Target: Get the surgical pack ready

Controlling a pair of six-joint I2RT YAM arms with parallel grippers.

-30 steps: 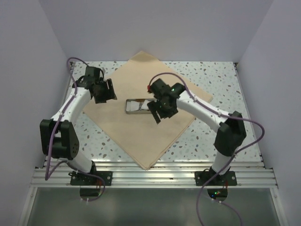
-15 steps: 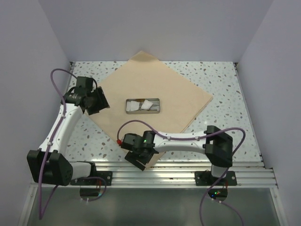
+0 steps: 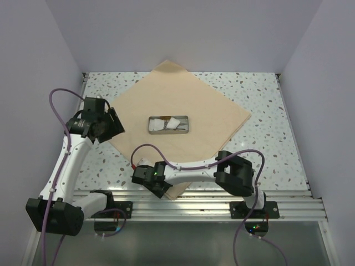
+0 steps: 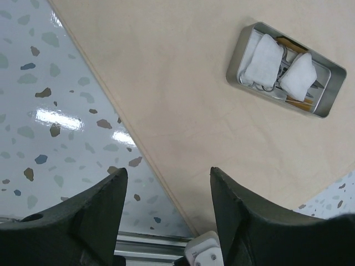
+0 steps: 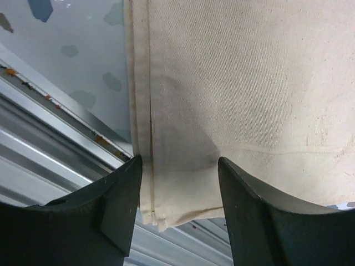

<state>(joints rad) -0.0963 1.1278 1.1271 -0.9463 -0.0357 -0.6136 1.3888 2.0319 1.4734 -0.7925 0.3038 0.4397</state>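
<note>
Speckled table (image 3: 260,94) – carries all items listed below.

Tan fabric sheet (image 3: 194,100) – lies flat as a diamond in the top view, with corners at 12, 3, 6 and 9 o'clock. The 6 o'clock corner reaches the aluminium rail (image 3: 211,204) at the near table edge.

Left gripper (image 4: 166,170) – positioned at the sheet's 9 o'clock corner, above the sheet edge where it meets the table. The fingers stand wide apart and hold nothing.

Right gripper (image 5: 178,159) – positioned at the sheet's 6 o'clock corner with the arm folded low along the near edge. The fingers stand apart, one on each side of the hemmed corner. The fabric lies between them and is not pinched. Whether either finger touches the cloth cannot be determined.

Grey metal tray (image 3: 169,133) – rests on the middle of the sheet, well apart from both grippers.

White gauze squares (image 4: 263,58) – two, side by side inside the tray.

Small steel instruments (image 4: 275,88) – inside the tray, partly covered by the gauze
</note>
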